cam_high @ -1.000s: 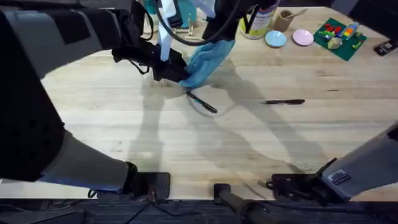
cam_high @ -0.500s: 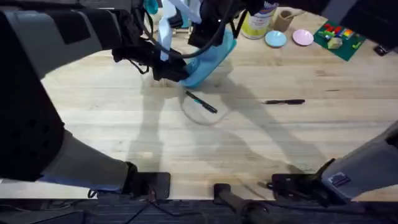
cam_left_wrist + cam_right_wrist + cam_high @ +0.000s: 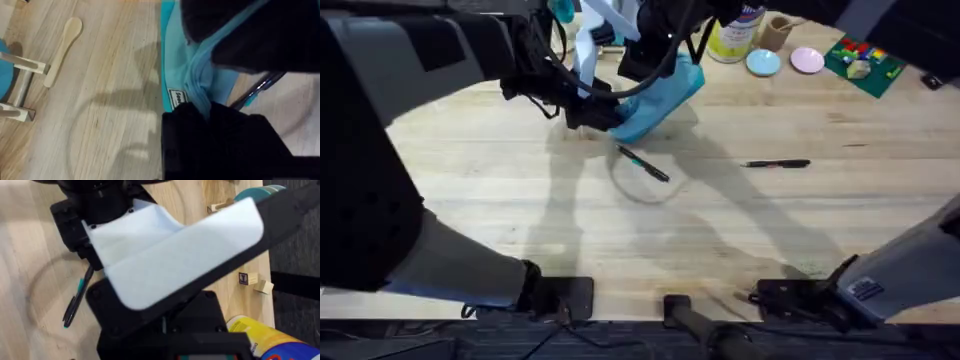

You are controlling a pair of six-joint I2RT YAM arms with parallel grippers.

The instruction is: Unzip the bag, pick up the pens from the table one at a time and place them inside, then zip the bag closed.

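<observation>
From the overhead camera you have the bag (image 3: 660,98) held up above the tabletop (image 3: 720,240), toward the far side and a little left of centre. The left pincer (image 3: 603,115) is clamped on the bag's left end. The right pincer (image 3: 655,62) sits over the bag's far edge, touching the fabric, but you cannot tell whether it is closed on anything. One pen (image 3: 643,164), black with a teal accent, lies just in front of the bag, on the near side. The second pen (image 3: 776,163) lies well to the right of the bag. Beyond the bag, along the far edge, stand a yellow container (image 3: 732,38), a blue dish (image 3: 763,63), a pink dish (image 3: 807,60) and a green board with coloured blocks (image 3: 866,58).

In the left wrist view your own black fingers (image 3: 195,140) pinch a fold of the bag (image 3: 177,75), right by its small white label (image 3: 176,99). The other arm looms dark over the bag's far part. A wooden spoon (image 3: 62,44) lies apart from the bag.

In the right wrist view the left arm's white and black body blocks the bag; the teal-accented pen (image 3: 76,300) lies beside it, and the yellow container (image 3: 262,340) stands near.
</observation>
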